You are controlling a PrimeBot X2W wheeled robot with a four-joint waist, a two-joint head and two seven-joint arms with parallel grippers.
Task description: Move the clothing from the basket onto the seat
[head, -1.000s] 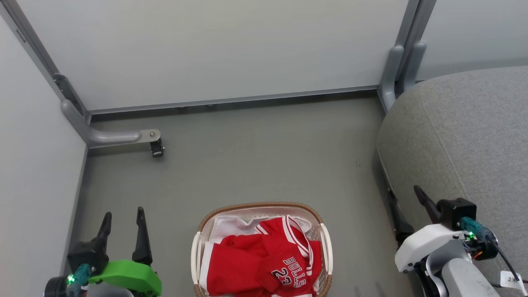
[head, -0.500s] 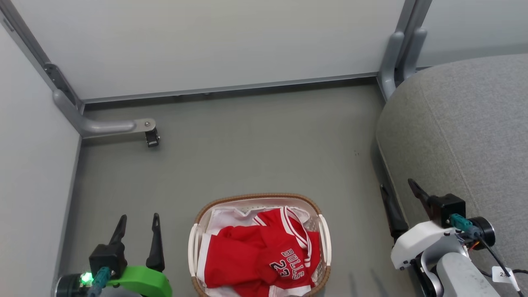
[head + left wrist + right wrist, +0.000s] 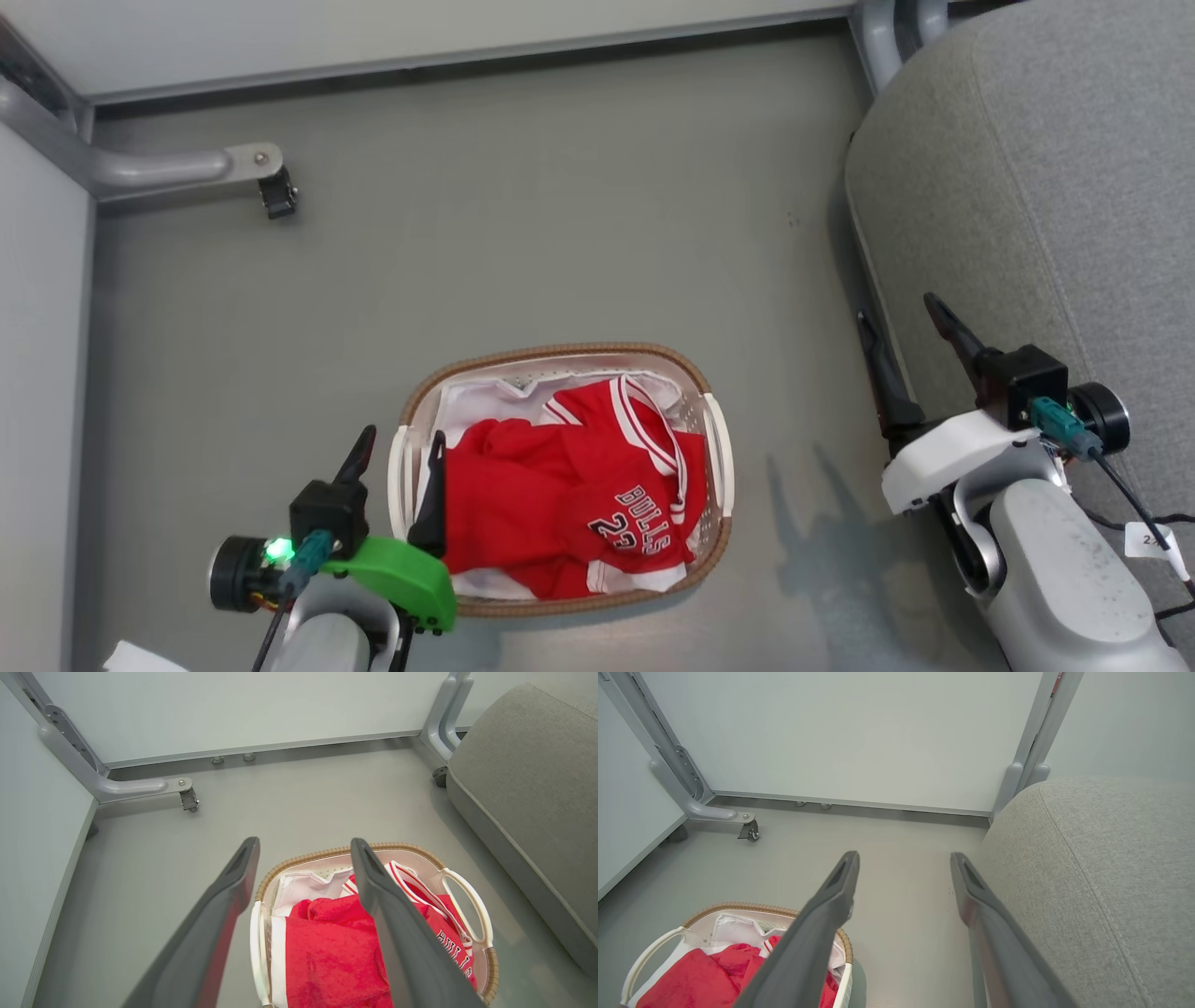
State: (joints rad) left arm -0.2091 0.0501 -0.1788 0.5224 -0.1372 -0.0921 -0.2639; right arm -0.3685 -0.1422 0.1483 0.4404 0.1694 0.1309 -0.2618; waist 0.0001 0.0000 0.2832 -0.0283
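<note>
Head view: red, white-trimmed basketball garments (image 3: 560, 485), one lettered "BULLS 23", lay heaped in the oval white perforated basket with brown woven rim (image 3: 560, 350); the left gripper (image 3: 403, 437) was spread over its left edge, holding nothing. Left wrist view: one finger (image 3: 219, 914) hung over the floor (image 3: 140, 868), the other over red cloth. Right wrist view: the right gripper (image 3: 904, 856) was spread, empty, beside the large grey fabric seat cushion (image 3: 1111, 868).

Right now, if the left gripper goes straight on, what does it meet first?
Probably the basket's brown rim, ahead between the left gripper's open fingers; if it clears that, the floor beyond. Depth is unclear.
</note>
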